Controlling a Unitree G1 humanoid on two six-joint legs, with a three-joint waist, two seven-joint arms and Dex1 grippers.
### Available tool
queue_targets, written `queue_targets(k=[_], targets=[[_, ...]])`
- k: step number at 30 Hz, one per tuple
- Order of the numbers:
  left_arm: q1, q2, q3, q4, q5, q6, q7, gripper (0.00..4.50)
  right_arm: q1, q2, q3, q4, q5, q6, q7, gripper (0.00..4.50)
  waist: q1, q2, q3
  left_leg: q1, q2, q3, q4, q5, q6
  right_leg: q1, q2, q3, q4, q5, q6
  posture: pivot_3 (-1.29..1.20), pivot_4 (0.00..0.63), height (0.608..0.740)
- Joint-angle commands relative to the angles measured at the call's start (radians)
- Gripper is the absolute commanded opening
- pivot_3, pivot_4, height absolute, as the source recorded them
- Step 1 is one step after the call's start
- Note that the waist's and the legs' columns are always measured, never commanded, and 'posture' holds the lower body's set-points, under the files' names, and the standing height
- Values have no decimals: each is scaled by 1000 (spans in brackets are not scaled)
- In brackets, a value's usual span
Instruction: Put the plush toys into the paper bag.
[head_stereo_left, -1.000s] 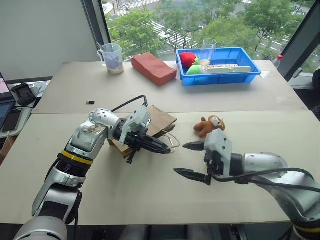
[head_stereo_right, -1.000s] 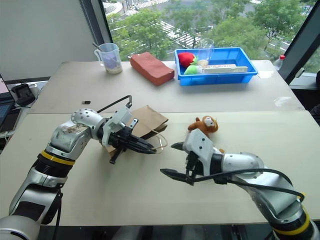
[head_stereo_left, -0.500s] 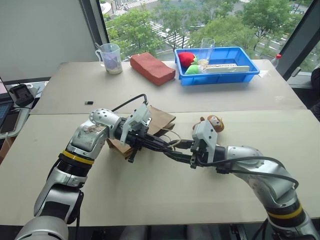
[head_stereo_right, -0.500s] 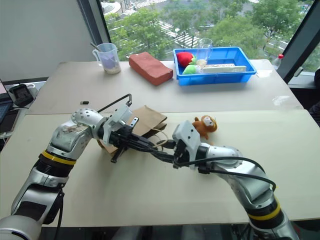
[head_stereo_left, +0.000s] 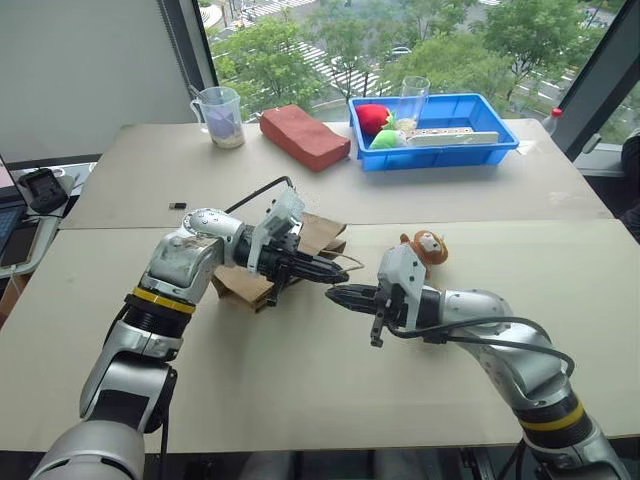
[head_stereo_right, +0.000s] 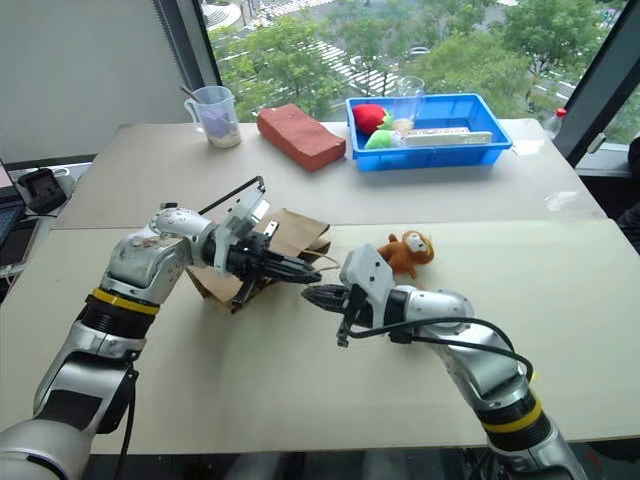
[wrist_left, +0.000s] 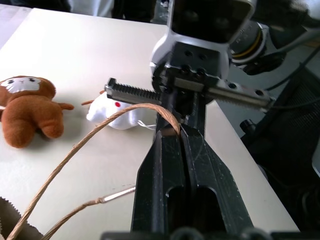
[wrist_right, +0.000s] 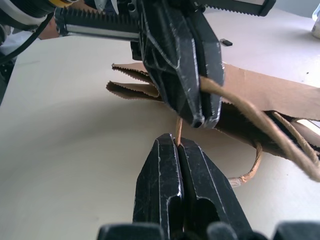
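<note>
Pale beige table (head_stereo_left: 300, 400) carries everything. Brown kraft paper bag (head_stereo_left: 318, 236) lies flat near mid-table, mouth with tan twisted-cord handles (wrist_left: 95, 132) facing the right arm. Left gripper (head_stereo_left: 328, 268) is pressed together, pinching one cord handle; right gripper (head_stereo_left: 335, 296) is also pressed together, pinching a cord handle just beside the left one's tips. Blue plastic tray (head_stereo_left: 490, 150) sits at the far edge. Orange-brown plush monkey (head_stereo_left: 424, 248) lies just behind the right wrist, outside the bag. Small white plush animal with pink marks (wrist_left: 116, 114) lies near the monkey, also outside.
</note>
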Motion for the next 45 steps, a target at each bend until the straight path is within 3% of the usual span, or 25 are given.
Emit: queue_targets(k=[1,11,18,24,29,37,41,44,45], targets=[[-83,20,112,15,-46,10,29,0,22,-11,48,87,-75,-39,26,20,0,-1,0,0,0,0,0,0,0,0,0,0,1,0,0,0,150,740],[-65,29,125,-15,-32,4,62,0,-12,36,56,157,-123,-77,50,20,-2,0,0,-1,0,-1,0,1,-1,-1,0,0,1,0,0,0,150,740],[-125,63,183,74,-15,-38,103,0,29,-96,143,184,-255,-79,125,20,1,0,0,-1,-1,-1,0,1,-1,-1,0,0,1,0,0,0,150,740],[-93,77,146,31,0,-75,56,0,30,-44,66,135,-159,1,105,20,0,0,0,0,0,-1,0,1,-1,0,0,0,1,0,0,0,150,740],[-61,69,125,5,16,-113,42,0,27,-26,-19,54,-49,98,120,1674,0,0,0,-1,0,-1,0,1,-1,-1,0,0,1,0,0,0,150,740],[-47,64,98,12,35,-161,13,0,31,-101,-195,-152,180,313,111,4395,3,0,0,-2,0,-1,0,0,-1,-1,0,0,1,0,0,0,150,740],[-52,55,102,7,29,-154,9,0,13,-73,-309,-187,319,436,25,4460,2,-1,0,-2,0,-1,0,0,-1,-1,0,0,0,0,0,0,150,740],[-57,44,112,2,17,-138,13,0,-14,-7,-319,-167,344,470,-74,4460,1,-1,0,-2,0,-1,0,0,-1,-1,0,0,1,0,-1,0,150,740],[-60,41,117,2,10,-129,14,0,-20,18,-299,-152,323,452,-97,4216,0,0,0,-1,0,-1,0,0,-1,-1,0,0,1,0,-1,0,150,740]])
